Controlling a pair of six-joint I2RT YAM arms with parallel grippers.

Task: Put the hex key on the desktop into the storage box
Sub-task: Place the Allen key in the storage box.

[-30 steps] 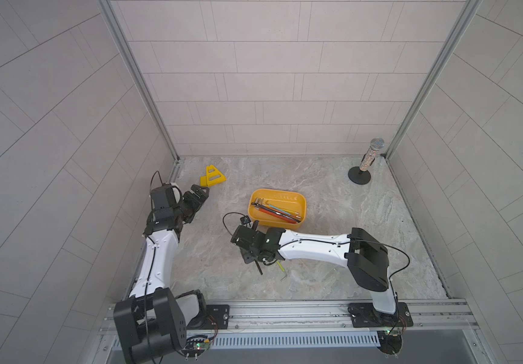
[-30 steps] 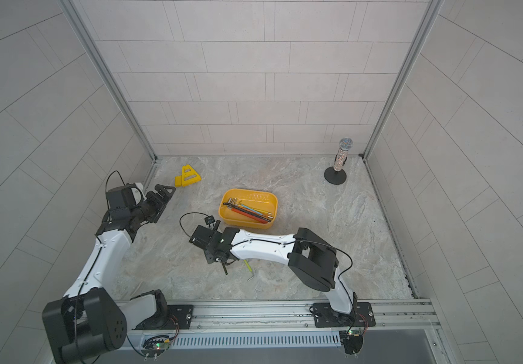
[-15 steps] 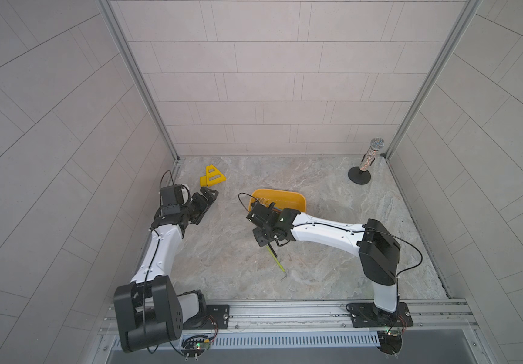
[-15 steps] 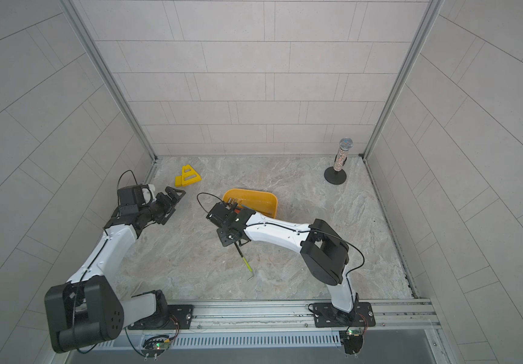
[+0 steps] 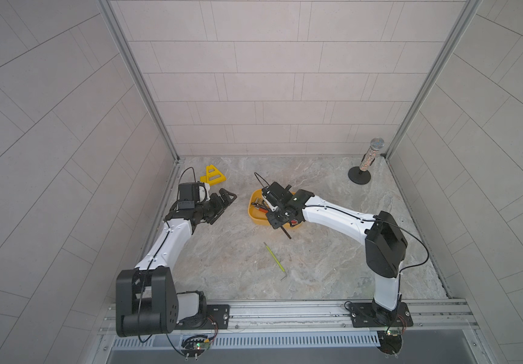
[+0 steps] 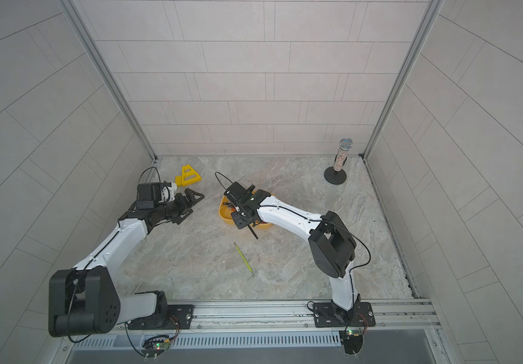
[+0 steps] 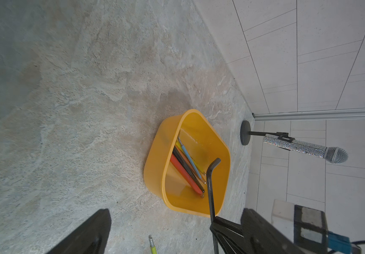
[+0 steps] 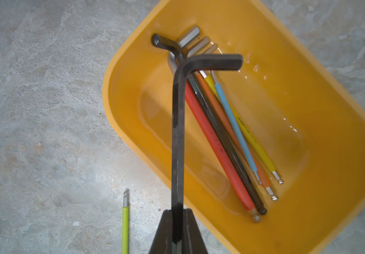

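fig: right claw (image 8: 178, 220) clamped on black hex key (image 8: 178, 132); bent end over storage box (image 8: 120, 92), ahead of claw. risk: shank crosses near rim, so early release may tip key onto bench (image 8: 34, 110). green hex key (image 8: 125, 228) beside claw, w/ open room. left claw (image 5: 224, 209) wide, well apart.
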